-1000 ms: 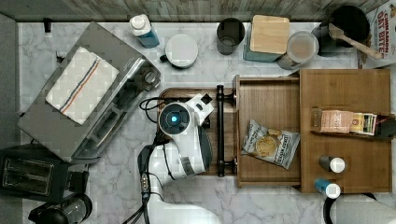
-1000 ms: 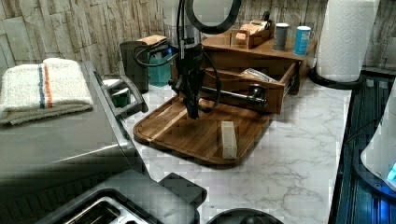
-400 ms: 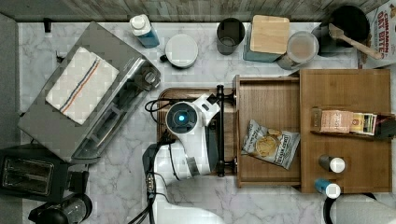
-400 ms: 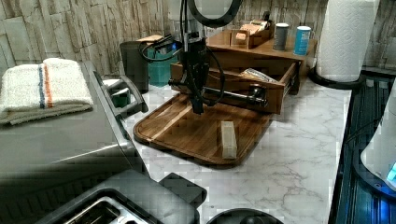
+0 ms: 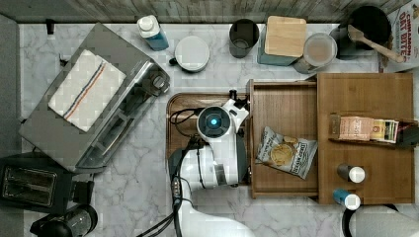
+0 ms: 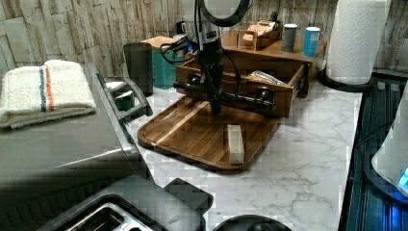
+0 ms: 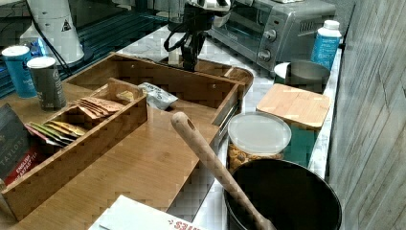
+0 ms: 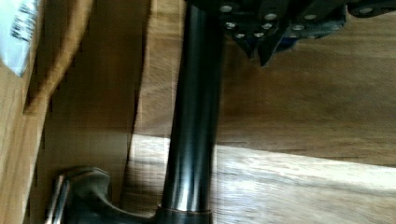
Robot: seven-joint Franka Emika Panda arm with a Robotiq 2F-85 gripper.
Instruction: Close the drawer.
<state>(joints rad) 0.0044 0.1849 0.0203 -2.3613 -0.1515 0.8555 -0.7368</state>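
Since 1 second ago, our arm has carried the gripper (image 6: 216, 108) across the dark wooden tray (image 6: 192, 139) toward the drawer (image 5: 284, 133); in the top view the wrist now sits close against the drawer front, where earlier it hung nearer the tray's middle. We judge this as the approach to a push, since the drawer itself has not shifted: it is still pulled well out from under the cabinet top (image 5: 365, 98), with the snack bag (image 5: 285, 157) lying inside.

In the left view the gripper hangs just in front of the black bar handle (image 6: 226, 96), its tip low over the tray. From the wrist view the handle (image 8: 194, 116) runs right beside the fingertips (image 8: 261, 46), which look drawn together and grasp nothing; whether they touch the bar we cannot tell.

Nothing else differs from the earlier frames: the small wooden block (image 6: 235, 143) on the tray, the toaster oven (image 5: 94, 98) and the 2 bottles on the cabinet top lie as before.
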